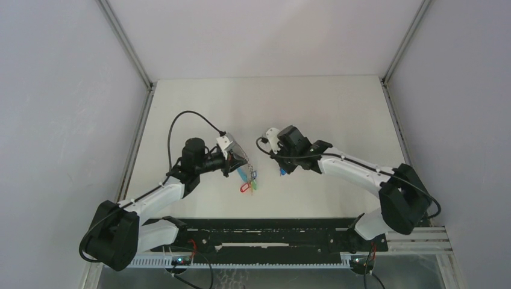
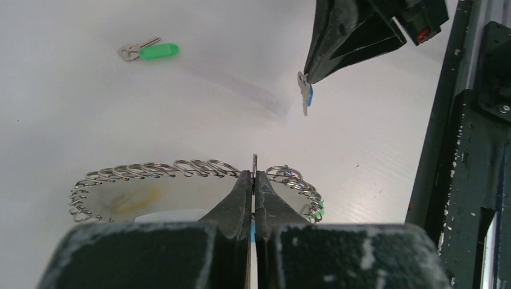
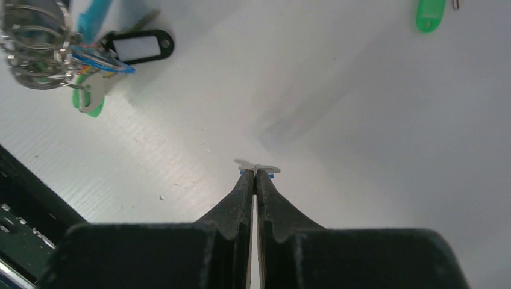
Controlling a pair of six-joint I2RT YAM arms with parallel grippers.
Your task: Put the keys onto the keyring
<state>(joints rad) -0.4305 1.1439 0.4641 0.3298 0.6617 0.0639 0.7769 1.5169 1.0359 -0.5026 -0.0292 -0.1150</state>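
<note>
**Blue key pinched, ring gripped, gap left to close**

The left gripper (image 2: 253,176) is fully closed on the wire of the keyring (image 2: 181,167), whose small loops fan out to both sides of its jaws. The right gripper (image 3: 256,173) is clamped tight on the blue key (image 2: 305,91), which juts just past its tips. The key hangs ahead of the left jaws and to their right, apart from the ring.

To thread it well, I judge the key's hole should meet 1 loop just right of the left jaws, slowly, with the ring steady.

A green key (image 2: 150,51) lies far ahead-left of the left jaws. The blue key's hole is hidden, the ring's near arc is cut off, and more keys show at the ring.
</note>
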